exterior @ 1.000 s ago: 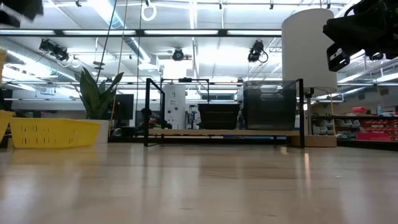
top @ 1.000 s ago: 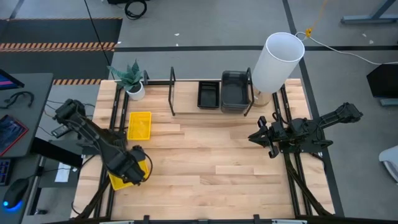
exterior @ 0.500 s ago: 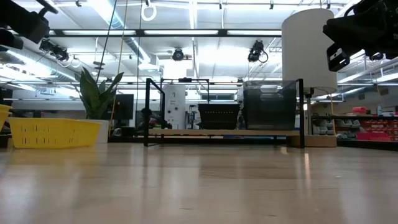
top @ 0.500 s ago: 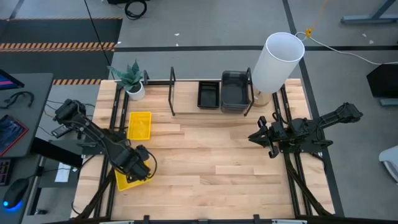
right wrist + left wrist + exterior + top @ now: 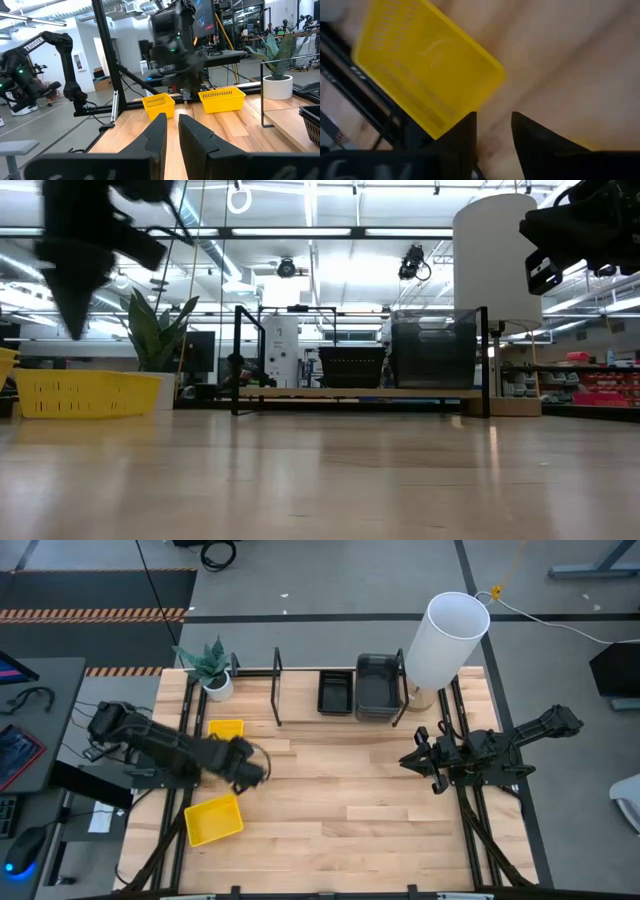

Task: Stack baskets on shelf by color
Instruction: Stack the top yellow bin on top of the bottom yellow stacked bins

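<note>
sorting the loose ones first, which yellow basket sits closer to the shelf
The yellow basket beside the potted plant, partly under the left arm, is closer to the shelf. The other yellow basket lies tilted near the table's front-left edge.
</note>
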{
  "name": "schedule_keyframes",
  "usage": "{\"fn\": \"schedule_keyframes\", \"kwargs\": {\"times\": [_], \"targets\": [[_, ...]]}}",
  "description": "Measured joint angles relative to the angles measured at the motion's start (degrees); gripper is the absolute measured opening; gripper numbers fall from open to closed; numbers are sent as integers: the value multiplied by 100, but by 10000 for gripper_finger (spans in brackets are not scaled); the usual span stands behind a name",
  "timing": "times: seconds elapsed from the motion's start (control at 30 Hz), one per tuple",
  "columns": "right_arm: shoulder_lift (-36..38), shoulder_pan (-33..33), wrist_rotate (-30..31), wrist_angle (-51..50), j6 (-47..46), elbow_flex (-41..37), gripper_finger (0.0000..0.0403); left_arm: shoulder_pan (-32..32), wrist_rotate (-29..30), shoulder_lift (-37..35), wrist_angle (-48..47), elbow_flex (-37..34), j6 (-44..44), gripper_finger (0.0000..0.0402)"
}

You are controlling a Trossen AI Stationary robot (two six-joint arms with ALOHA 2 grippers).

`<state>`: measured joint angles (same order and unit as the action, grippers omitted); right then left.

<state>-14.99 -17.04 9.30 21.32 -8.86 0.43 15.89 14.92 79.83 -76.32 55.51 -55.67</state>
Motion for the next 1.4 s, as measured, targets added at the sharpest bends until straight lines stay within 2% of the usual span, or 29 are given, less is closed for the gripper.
{"fn": "schedule_keyframes", "kwargs": {"times": [0.2, 0.4, 0.53, 0.67, 0.87, 1.07, 1.4], "targets": [[1, 0, 0, 0, 0, 0, 55, -1432, 75, 0, 552, 0, 728, 118], [0, 0, 0, 0, 0, 0, 55, -2537, -291, 0, 1234, 0, 1365, 142], [0, 0, 0, 0, 0, 0, 55, -2928, -313, -6, 1286, -69, 1507, 170], [0, 0, 0, 0, 0, 0, 55, -3170, -369, -7, 1487, -509, 1478, 193], [-2, 0, 0, 0, 0, 0, 55, -3293, -515, -4, 2281, -1187, 1452, 204], [1, 0, 0, -1, 0, 0, 55, -3293, -518, -2, 2468, -1305, 1452, 167], [1, 0, 0, -2, 0, 0, 55, -3264, -580, -2, 2488, -1305, 1611, 60]]}}
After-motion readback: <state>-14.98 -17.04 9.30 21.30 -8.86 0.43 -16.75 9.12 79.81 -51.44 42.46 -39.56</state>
